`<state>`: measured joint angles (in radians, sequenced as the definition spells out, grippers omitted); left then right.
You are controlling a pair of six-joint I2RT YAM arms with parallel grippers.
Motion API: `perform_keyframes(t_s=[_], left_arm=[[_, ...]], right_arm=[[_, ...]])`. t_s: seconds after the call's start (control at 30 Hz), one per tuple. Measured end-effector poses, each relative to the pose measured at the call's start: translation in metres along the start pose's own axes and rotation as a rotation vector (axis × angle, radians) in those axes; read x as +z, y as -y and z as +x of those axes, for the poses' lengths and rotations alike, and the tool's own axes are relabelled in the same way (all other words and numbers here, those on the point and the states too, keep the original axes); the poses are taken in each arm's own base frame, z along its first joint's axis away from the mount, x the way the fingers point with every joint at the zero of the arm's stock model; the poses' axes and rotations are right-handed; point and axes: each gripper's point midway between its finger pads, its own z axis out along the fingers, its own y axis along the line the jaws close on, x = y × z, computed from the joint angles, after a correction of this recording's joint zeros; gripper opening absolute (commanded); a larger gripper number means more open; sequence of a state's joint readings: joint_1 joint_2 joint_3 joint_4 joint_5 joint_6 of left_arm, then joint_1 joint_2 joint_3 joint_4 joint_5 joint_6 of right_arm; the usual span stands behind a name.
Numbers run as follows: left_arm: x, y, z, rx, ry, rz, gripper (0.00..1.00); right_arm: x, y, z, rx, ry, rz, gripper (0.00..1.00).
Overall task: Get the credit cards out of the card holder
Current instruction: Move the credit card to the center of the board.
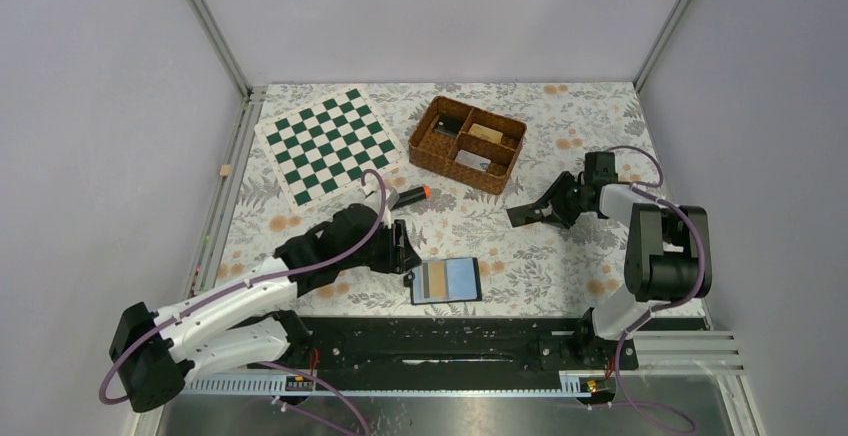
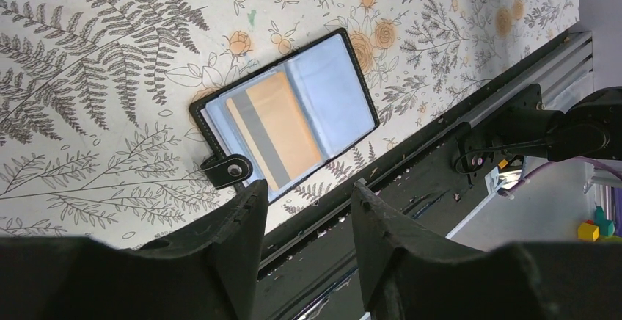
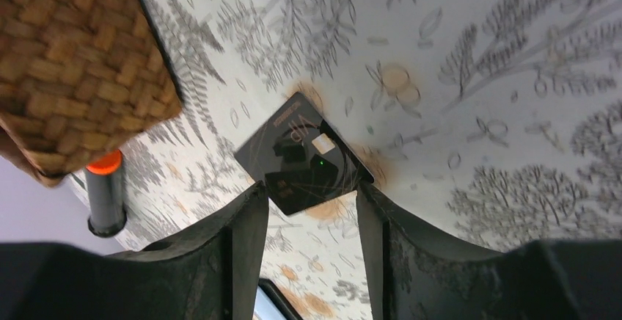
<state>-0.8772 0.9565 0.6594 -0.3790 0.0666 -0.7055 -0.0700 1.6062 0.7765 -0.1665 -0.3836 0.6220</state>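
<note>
The card holder [image 1: 446, 281] lies open near the table's front edge, a black wallet with blue-grey panels. The orange-yellow credit card [image 1: 436, 280] sits in its left panel. In the left wrist view the card holder [image 2: 330, 92], the orange card [image 2: 282, 125] and the side tab [image 2: 227, 169] show. My left gripper [image 1: 408, 256] is open and empty just left of the wallet, above it [image 2: 308, 188]. The dark credit card [image 1: 522, 216] lies on the cloth, apart from the wallet. My right gripper [image 1: 548, 208] is open right over that card [image 3: 304, 162], fingertips [image 3: 312, 188] at its near edge.
A brown wicker basket [image 1: 467, 143] with compartments stands at the back middle, and shows in the right wrist view [image 3: 66, 63]. A black cylinder with an orange tip [image 1: 410, 196] lies left of it. A green chessboard mat [image 1: 330, 144] lies back left. A black rail [image 1: 450, 341] runs along the front edge.
</note>
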Motion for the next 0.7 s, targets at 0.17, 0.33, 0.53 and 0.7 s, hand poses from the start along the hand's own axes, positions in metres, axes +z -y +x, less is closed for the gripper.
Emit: perform_keyframes(t_s=[0.17,0.33,0.53,0.7], left_arm=[[-0.004,-0.004,0.0,0.002,0.005,-0.017,0.46],[-0.005,-0.007,0.001,0.002,0.005,-0.034,0.46],[-0.006,-0.008,0.001,0.002,0.008,-0.04,0.46],[-0.013,-0.011,-0.003,0.009,0.031,-0.05,0.47]], right_arm=[[0.008,-0.012,-0.021,0.013,0.013,-0.002,0.55],[0.013,-0.024,-0.039,0.021,0.027,-0.012,0.54],[0.018,-0.035,-0.055,0.021,0.042,-0.025,0.52],[0.009,-0.04,-0.05,0.028,0.053,-0.039,0.45]])
